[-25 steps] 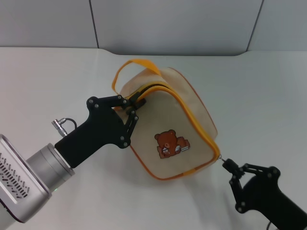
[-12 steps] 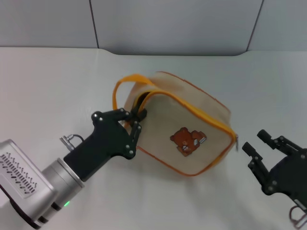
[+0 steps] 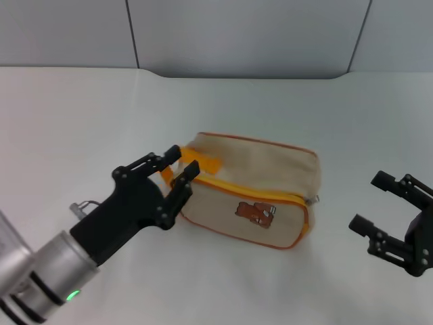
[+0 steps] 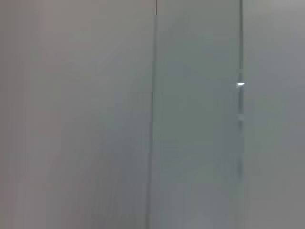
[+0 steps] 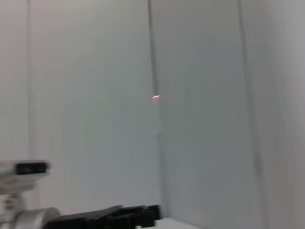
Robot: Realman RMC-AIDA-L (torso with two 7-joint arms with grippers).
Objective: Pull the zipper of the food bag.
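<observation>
Food bag [image 3: 254, 196] lying on its side near the middle of the white table [image 3: 74, 122], bear print [image 3: 256, 212] facing up and toward the robot; zipper [image 3: 247, 193] running as a yellow-orange line across the upper face from about 9 o'clock to 3 o'clock, looking drawn shut along its whole length; small silver pull tab [image 3: 313, 201] at the 3 o'clock end, just off the bag's corner; probably closed all the way, though the far end under the loop handle [image 3: 193, 166] is partly hidden. Left gripper [image 3: 174, 172] at the bag's 9 o'clock end, fingers slightly open, holding nothing; upper finger above the handle, lower finger [image 3: 184, 184] just beside or perhaps brushing the bag's end wall; placed there, by the look of it, as the bracing side for a pull along the zip line. Right gripper [image 3: 380, 202] off at 3 o'clock, well apart from the bag, fingers spread, empty, touching nothing; facing the tab end, the side a pull would be made from. Bag resting flat and unsupported by either tool; task judged at or near its end, given the closed zip line and both tools free of the bag. Wrist views showing only grey wall panels, plus part of the other arm low in the right wrist view; no help on the bag.
</observation>
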